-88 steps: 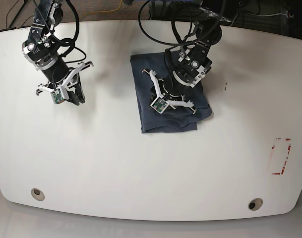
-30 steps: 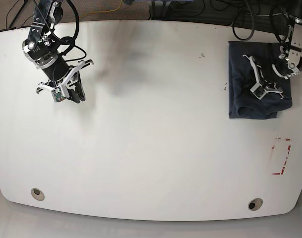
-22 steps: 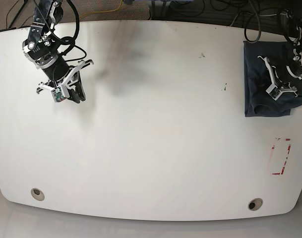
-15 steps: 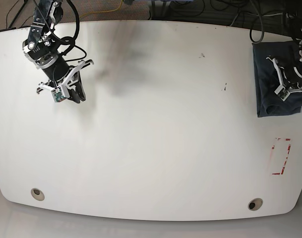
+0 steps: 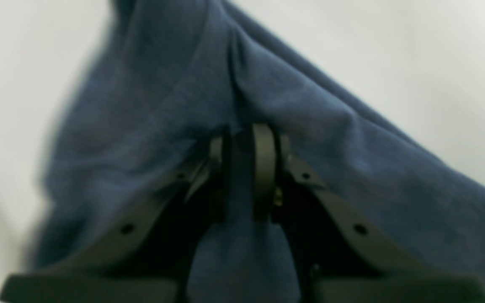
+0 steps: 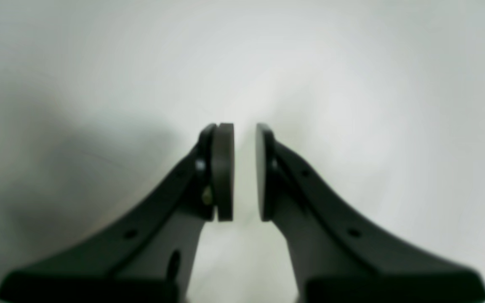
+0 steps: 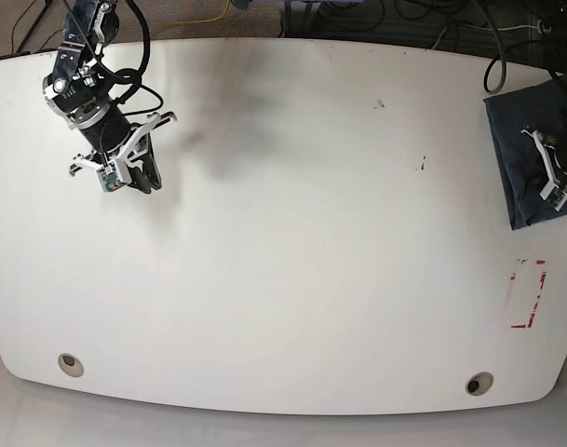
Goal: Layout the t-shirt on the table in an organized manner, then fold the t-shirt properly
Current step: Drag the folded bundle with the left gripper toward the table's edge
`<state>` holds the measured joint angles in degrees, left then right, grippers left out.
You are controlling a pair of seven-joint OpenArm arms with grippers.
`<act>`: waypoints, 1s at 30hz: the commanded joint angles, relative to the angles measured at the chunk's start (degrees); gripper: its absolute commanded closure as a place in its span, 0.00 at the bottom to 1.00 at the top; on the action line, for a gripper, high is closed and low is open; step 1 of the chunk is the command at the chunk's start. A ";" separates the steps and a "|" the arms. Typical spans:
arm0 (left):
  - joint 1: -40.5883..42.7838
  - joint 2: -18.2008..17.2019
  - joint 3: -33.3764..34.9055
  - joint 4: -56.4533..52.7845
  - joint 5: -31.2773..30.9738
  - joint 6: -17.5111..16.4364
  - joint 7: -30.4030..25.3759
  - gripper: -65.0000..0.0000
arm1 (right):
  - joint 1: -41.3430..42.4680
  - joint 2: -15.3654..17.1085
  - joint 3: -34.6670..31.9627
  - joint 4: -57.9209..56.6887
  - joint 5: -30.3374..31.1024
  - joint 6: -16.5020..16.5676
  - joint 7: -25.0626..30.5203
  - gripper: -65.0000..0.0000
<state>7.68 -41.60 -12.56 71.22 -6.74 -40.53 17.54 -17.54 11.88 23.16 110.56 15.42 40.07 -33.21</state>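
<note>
Base view: the left gripper [image 7: 564,168] sits at the right edge of the table [image 7: 292,279], on top of the folded t-shirt [image 7: 518,130], which spreads beneath it and away toward the table's middle; in the left wrist view its jaws are pinched on a ridge of the navy fabric [image 5: 242,105], cloth bunching on both sides of the pads; the right gripper [image 7: 125,172] hangs well apart over bare table at the opposite end, its fingers [image 6: 224,168] slightly parted with nothing between them; a red-taped mark [image 7: 528,293] lies near the left gripper.
</note>
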 commanded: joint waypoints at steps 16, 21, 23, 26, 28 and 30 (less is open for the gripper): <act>-6.85 -1.34 -2.61 14.36 -8.69 0.53 20.92 0.89 | 0.35 0.74 0.27 1.13 1.06 -0.07 1.61 0.87; -2.72 -0.72 -4.37 19.99 -12.47 0.53 26.20 0.90 | 0.35 0.65 0.27 1.04 1.06 -0.07 1.61 0.87; -1.13 0.95 -6.30 21.75 -13.43 0.53 27.95 0.90 | 0.35 0.65 0.27 1.04 1.06 -0.07 1.61 0.87; 1.42 3.67 -10.26 24.03 -13.35 0.53 30.24 0.90 | 0.35 0.56 0.27 1.04 1.06 -0.07 1.61 0.87; 3.00 5.87 -12.37 25.09 -13.35 0.53 31.29 0.90 | 0.35 0.56 0.27 1.04 1.06 -0.07 1.61 0.87; 4.14 7.54 -13.33 25.70 -13.35 0.53 32.17 0.90 | 0.35 0.56 0.27 1.04 1.06 -0.07 1.61 0.87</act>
<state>11.31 -34.20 -25.19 95.61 -20.08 -40.29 49.12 -17.54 11.88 23.20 110.56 15.42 39.94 -33.19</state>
